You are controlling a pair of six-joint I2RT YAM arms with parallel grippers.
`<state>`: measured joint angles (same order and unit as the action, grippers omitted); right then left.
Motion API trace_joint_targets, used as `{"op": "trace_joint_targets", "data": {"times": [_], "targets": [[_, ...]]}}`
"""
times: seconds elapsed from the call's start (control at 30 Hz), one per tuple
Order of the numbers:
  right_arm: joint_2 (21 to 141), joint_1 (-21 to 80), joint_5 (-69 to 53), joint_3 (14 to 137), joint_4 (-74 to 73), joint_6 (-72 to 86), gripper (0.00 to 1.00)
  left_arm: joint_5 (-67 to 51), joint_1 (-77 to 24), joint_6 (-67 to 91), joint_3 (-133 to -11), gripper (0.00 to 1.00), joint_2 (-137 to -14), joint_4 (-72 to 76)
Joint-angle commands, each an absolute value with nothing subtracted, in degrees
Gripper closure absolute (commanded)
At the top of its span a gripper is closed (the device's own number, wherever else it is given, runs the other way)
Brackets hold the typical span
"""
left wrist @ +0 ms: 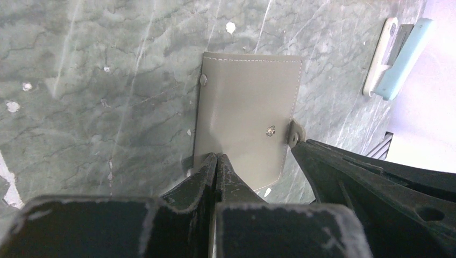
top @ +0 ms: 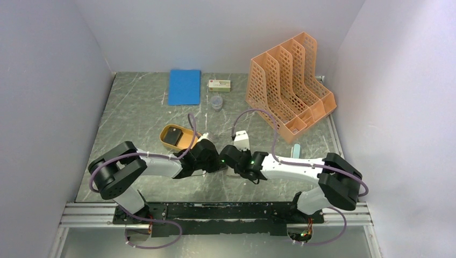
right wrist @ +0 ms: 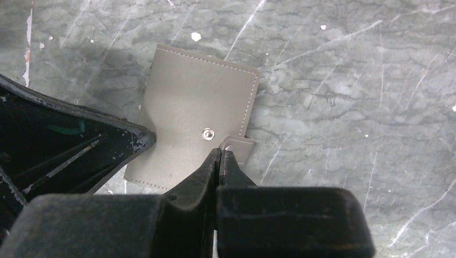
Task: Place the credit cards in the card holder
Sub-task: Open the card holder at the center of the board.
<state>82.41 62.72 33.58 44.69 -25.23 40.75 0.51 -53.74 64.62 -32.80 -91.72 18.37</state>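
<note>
Upper left of centre, top view: orange tray point(top: 163, 134) on the desk point(top: 134, 113), one dark credit card point(top: 173, 136) lying flat inside. No other cards made out. Well apart from the work at centre.

Centre, under both wrists: card holder point(left wrist: 244, 102) flat on the marble, grey face up, mostly hidden by the arms in the top view. Snap stud point(left wrist: 270, 130) bare, strap apparently unsnapped.

Bottom centre, left wrist view: left end effector point(left wrist: 216, 161), jaws together, clamped on the holder's near edge.

Bottom centre, right wrist view: right end effector point(right wrist: 220, 155), jaws together, pinching the small strap tab point(right wrist: 240, 146) just right of the stud.

Step in hand, as judged: drawing the strap clear and opening the cover. No card at the holder, so early in the task.

To do it well:
- Hold the left clamp firm as anchor, holder low against the desk.
- Swing the tab up and outward with the right, slowly, along the strap's own line.
- Watch for the whole holder lifting or twisting instead of the cover parting.
- Watch for the thin tab slipping from the tips.
- Mind the tight spacing between the two end effectors.

Upper right, top view: orange file rack point(top: 285, 80), not involved.
</note>
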Motion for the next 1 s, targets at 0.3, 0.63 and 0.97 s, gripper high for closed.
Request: {"op": "trace_joint_targets", "data": {"times": [0.3,0.63,0.97], "targets": [[68.9,59.6,30.3,36.1,-23.7,45.5,1.00,-0.8,-54.3,60.4,-33.8,0.95,-93.9,11.0],[57.5,59.2,26.8,33.5,-23.1,41.9,1.00,-2.5,-55.0,57.3,-35.3,0.80,-89.6,10.2],[52.6,59.2,20.6,32.0,-19.2,36.9,1.00,-2.7,-55.1,55.9,-35.5,0.50,-85.0,8.1]]}}
